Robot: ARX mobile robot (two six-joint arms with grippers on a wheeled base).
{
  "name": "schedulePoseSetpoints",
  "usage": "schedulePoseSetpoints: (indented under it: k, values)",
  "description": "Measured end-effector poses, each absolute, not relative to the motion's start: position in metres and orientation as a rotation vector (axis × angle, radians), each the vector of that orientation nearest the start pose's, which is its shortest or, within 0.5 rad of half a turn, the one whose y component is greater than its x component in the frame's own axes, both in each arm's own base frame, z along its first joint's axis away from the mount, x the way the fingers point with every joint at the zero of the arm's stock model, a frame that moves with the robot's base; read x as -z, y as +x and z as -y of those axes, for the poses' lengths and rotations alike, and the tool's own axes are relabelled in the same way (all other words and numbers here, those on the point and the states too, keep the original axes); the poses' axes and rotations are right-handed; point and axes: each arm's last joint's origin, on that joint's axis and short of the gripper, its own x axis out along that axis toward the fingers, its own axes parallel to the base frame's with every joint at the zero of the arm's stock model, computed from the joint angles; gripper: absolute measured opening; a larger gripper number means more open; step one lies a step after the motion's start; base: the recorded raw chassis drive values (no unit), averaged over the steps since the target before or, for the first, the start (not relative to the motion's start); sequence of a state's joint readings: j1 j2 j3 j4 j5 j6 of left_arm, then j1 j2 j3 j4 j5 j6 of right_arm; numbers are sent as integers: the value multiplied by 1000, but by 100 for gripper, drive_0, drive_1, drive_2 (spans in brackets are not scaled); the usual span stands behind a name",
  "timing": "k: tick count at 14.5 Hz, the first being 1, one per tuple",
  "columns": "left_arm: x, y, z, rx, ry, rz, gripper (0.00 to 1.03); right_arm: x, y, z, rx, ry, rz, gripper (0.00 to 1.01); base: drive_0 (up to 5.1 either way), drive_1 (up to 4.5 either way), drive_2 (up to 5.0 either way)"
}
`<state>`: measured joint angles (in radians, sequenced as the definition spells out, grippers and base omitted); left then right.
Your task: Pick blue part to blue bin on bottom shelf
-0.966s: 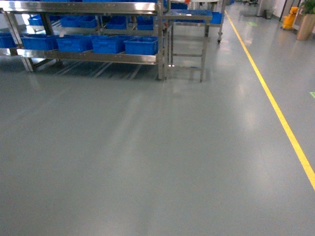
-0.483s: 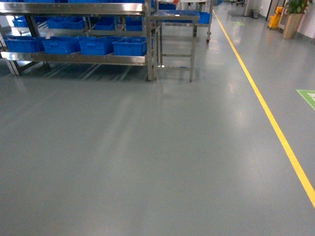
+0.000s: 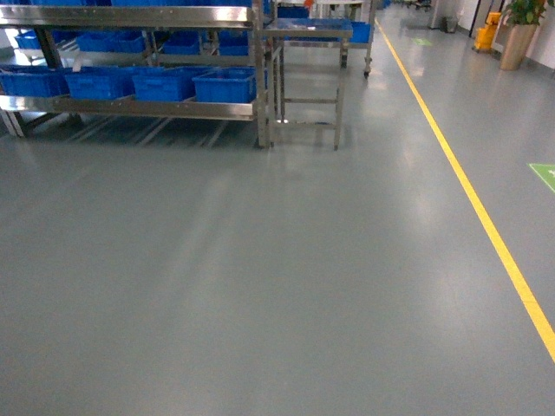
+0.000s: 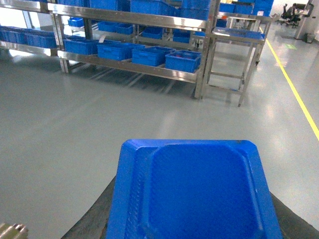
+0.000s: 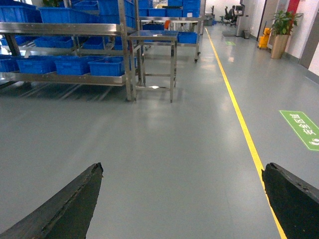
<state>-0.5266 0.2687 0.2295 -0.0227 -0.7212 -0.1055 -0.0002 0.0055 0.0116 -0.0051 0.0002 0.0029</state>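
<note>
The blue part (image 4: 194,194), a flat moulded tray-like piece, fills the lower middle of the left wrist view. My left gripper (image 4: 194,186) is shut on it, with dark fingers (image 4: 97,216) showing at either side. The bottom shelf (image 3: 130,108) of the steel rack lies far ahead at the upper left and carries a row of blue bins (image 3: 224,85). The same shelf (image 4: 149,69) and bins (image 4: 183,60) appear in the left wrist view. My right gripper (image 5: 182,167) hangs open over bare floor, holding nothing. Neither gripper appears in the head view.
A steel-topped table (image 3: 308,30) stands right of the rack's end post. A yellow floor line (image 3: 468,186) runs along the right, with a green floor mark (image 3: 546,173) beyond it and a potted plant (image 3: 513,39) far back. Grey floor lies between me and the rack.
In the head view the rack, table and yellow line have slid left. The green floor mark is still in sight at the right edge.
</note>
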Motion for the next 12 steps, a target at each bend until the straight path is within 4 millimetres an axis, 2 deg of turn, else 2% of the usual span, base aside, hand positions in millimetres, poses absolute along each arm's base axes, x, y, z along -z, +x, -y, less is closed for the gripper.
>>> schedulePoseSetpoints:
  k: [12]
  values:
    - [-219,98,35,-198,-70,-38,44,-167,97,0,0,3,2,98,3,411,-405]
